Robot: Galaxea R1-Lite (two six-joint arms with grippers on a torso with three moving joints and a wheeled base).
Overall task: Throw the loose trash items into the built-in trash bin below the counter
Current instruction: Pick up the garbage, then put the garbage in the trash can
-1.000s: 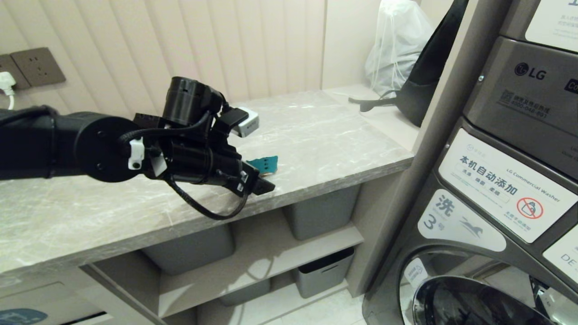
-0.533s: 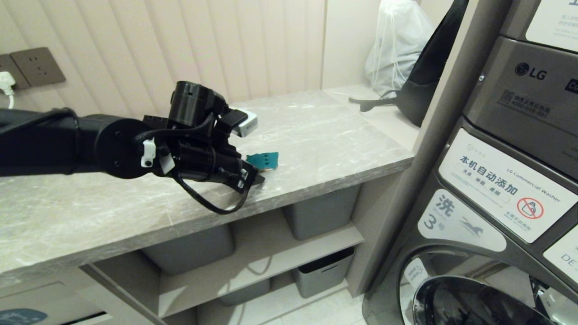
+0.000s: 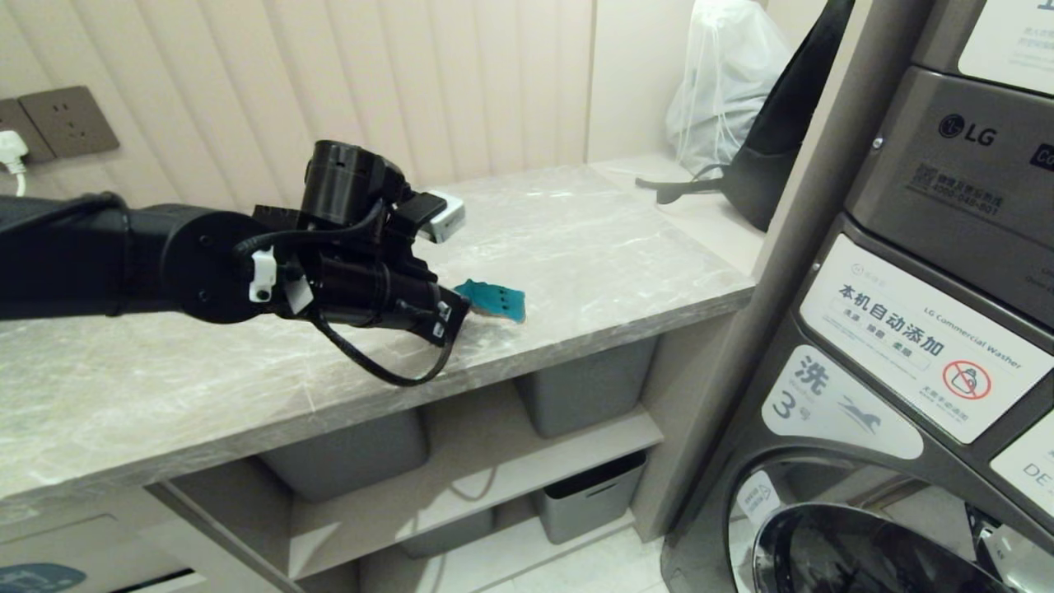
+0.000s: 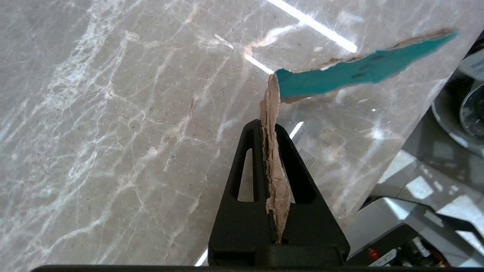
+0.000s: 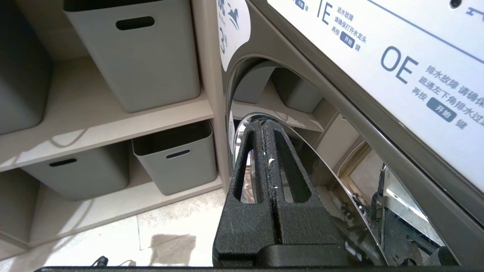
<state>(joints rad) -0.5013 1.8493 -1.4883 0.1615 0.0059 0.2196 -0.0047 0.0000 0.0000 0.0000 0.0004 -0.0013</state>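
Gripping the teal scrap at the counter's front edge, ready for the carry to the bin.

Take the counter (image 3: 576, 247) as your reference: the built-in trash bin (image 3: 37, 576) sits below its left end, barely in view. Above the counter's front edge the left gripper (image 4: 273, 130) is clamped on the teal-blue cardboard scrap (image 3: 494, 299), with a section of it held deep between the fingers. Lift straight up before swinging left; the hold looks deep. Beside the washer, below counter level, the right gripper (image 5: 267, 130) rests pressed together, empty.
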